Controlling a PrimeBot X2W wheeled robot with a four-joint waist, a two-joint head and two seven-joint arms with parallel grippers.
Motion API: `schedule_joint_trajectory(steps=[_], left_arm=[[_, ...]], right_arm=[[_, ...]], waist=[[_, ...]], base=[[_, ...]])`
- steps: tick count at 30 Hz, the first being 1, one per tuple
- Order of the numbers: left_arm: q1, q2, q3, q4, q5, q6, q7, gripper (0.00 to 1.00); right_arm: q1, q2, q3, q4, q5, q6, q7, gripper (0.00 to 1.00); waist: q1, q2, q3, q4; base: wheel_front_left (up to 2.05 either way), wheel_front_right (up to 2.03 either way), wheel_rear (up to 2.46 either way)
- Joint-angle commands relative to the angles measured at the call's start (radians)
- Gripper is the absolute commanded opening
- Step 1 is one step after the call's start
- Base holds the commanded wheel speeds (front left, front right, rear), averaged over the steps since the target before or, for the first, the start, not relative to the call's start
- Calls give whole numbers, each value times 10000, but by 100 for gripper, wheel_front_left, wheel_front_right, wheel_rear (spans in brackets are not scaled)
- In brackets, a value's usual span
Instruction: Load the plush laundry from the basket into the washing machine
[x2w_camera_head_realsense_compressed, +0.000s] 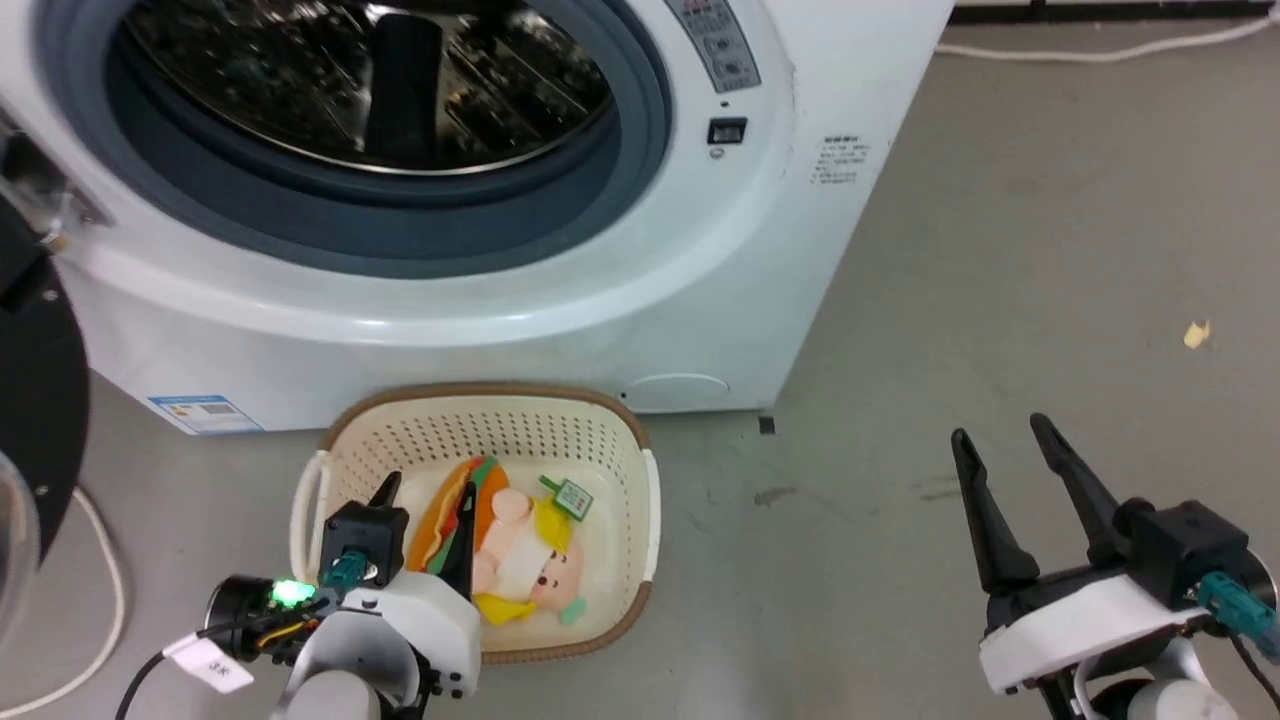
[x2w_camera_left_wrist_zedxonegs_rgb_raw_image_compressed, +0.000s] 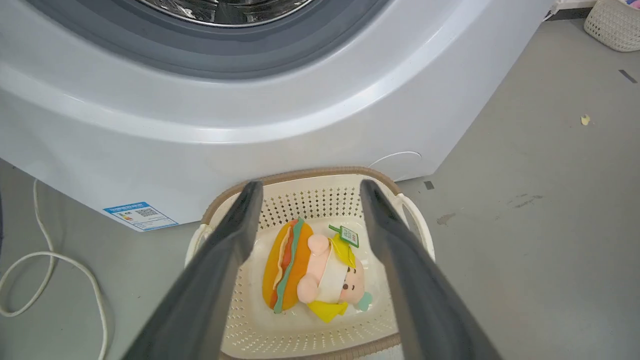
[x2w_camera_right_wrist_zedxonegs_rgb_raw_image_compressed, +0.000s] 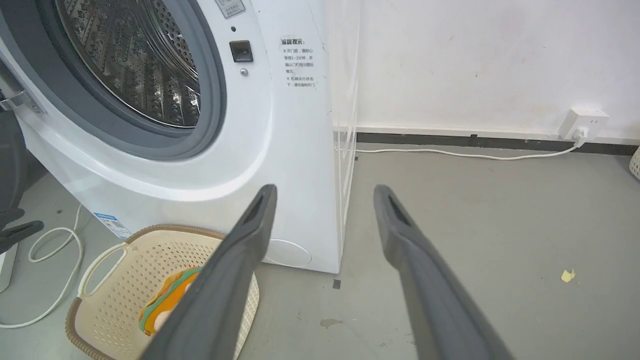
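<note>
The head view takes in both grippers. The left gripper (x2w_camera_head_realsense_compressed: 428, 485), fingers apart, is over the near-left side of the small cream-white perforated plastic basket with a brown rim (x2w_camera_head_realsense_compressed: 480, 397). The right gripper (x2w_camera_head_realsense_compressed: 1000, 428), also spread and empty, is well apart over the grey floor (x2w_camera_head_realsense_compressed: 1000, 250). The right wrist view adds a white wall socket (x2w_camera_right_wrist_zedxonegs_rgb_raw_image_compressed: 582, 122) and its cable. The left wrist view adds another pale perforated basket (x2w_camera_left_wrist_zedxonegs_rgb_raw_image_compressed: 612, 25) far off and a small yellow scrap (x2w_camera_left_wrist_zedxonegs_rgb_raw_image_compressed: 585, 120). The basket stands just before the large white front-loading washing machine (x2w_camera_head_realsense_compressed: 640, 300), under its shiny steel drum (x2w_camera_head_realsense_compressed: 370, 80). One left finger covers part of the plush laundry (x2w_camera_head_realsense_compressed: 520, 545), an orange hot dog with green and red stripes joined to a pink doll in yellow and white. It lies on the basket's floor, with its green tag toward the washer.
</note>
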Motion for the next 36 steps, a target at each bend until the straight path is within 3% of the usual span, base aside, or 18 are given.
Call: schedule_joint_trajectory(steps=[1, 17, 36], left_arm=[[-296, 145, -55, 260, -79, -61, 40, 100], [-1876, 921, -396, 2405, -333, -278, 685, 100], [-4088, 1705, -1202, 4809, -393, -494, 1209, 100]], right_arm=[[-227, 1, 4, -51, 150, -3, -122, 100], [-619, 2, 142, -505, 687, -5, -456, 100], [-974, 2, -56, -1149, 1091, -6, -852, 100]], waist=[[-2, -1, 325, -210], [-2, -1, 1995, -860], [-2, -1, 3932, -1179]], base=[[0, 0, 0], [0, 0, 0], [0, 0, 0]])
